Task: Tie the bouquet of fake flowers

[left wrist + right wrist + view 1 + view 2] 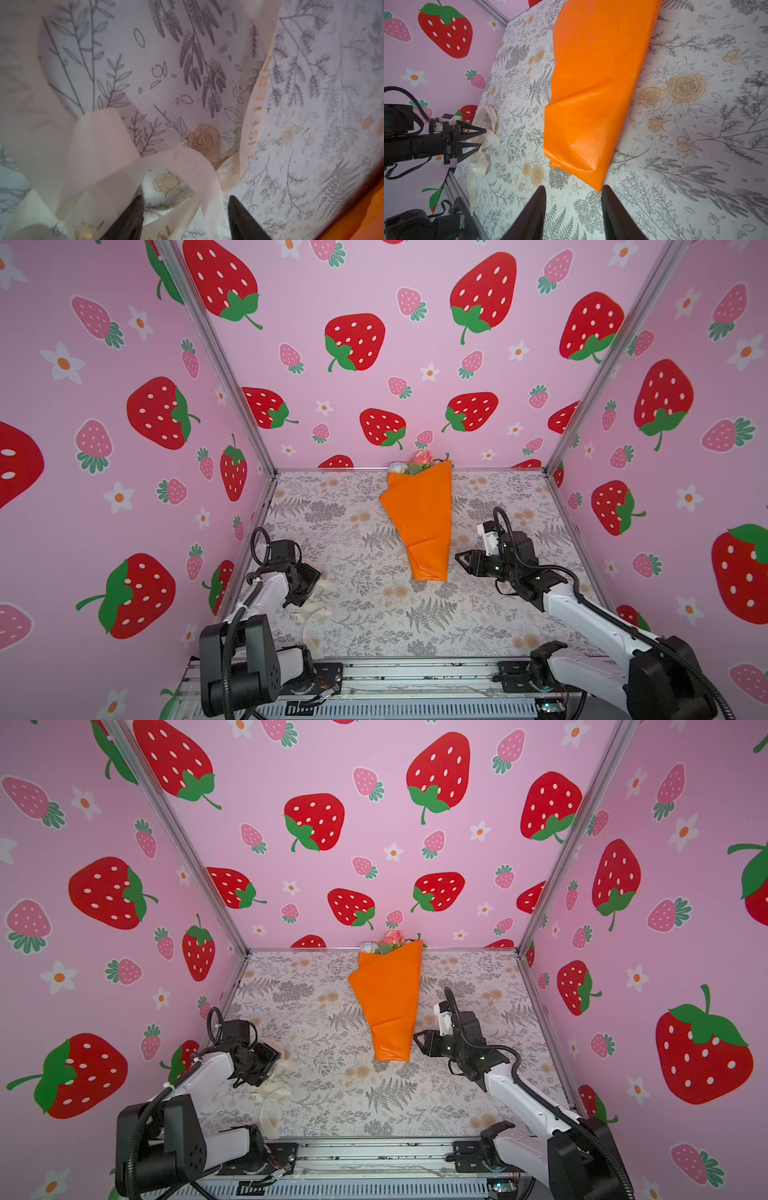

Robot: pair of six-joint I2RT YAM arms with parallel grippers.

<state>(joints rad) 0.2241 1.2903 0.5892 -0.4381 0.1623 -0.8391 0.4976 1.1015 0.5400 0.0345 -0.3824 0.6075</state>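
The bouquet (422, 459) is lying untied ahead of my right pincer (573, 187), spread empty; my left pincer (186, 197), spread, is straddling the loose ribbon (99, 145).

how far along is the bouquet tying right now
Done: the bouquet of fake flowers lies wrapped in orange paper. In hand: left tool open astride the loose ribbon, nothing gripped yet; right tool open beside the wrap's narrow end. Left: bring ribbon around the wrap and knot it.

Strawberry-print booth, evenly lit.
Pink walls (374, 302) with red strawberries and white flowers; metal posts (230, 377) at the corners; grey floral floor (353, 531); metal rail (415, 672) in front.
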